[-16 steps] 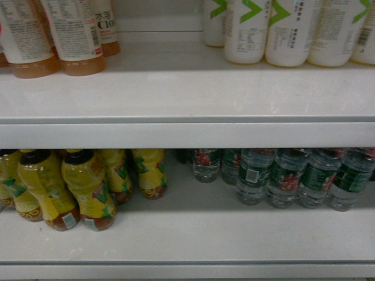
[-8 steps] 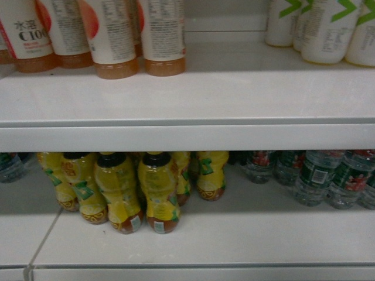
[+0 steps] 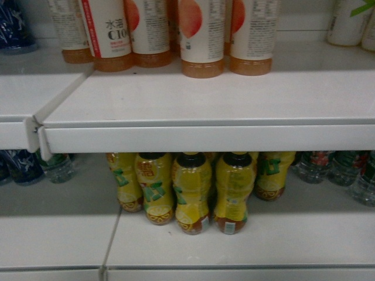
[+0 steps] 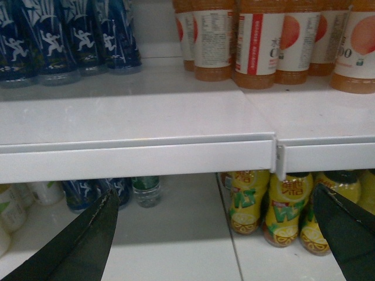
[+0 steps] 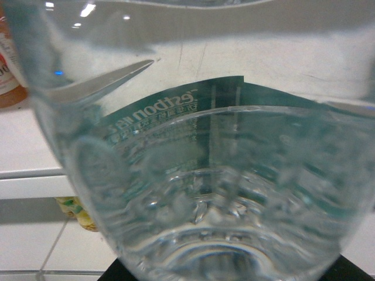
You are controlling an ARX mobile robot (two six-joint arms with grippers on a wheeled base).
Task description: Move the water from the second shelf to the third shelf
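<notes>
A clear ribbed water bottle (image 5: 199,193) with a green label fills the right wrist view, upright and very close. My right gripper (image 5: 228,274) is shut on it, and only dark finger corners (image 5: 120,272) show beneath it. More water bottles (image 3: 331,167) stand at the right end of the lower shelf (image 3: 246,243), and one water bottle (image 4: 146,190) stands further left. My left gripper (image 4: 215,196) hangs open in front of that lower shelf, with nothing between its dark fingers (image 4: 96,234). Neither gripper appears in the head view.
Yellow lemon-tea bottles (image 3: 193,190) crowd the middle of the lower shelf. Orange drink bottles with white labels (image 3: 202,35) stand on the upper shelf (image 3: 205,137). Dark blue bottles (image 4: 64,38) sit at the upper left. A seam (image 3: 35,132) joins two shelf sections.
The head view has slid left along the shelves. The yellow bottles went from the left to the middle, and the water bottles drifted to the right edge.
</notes>
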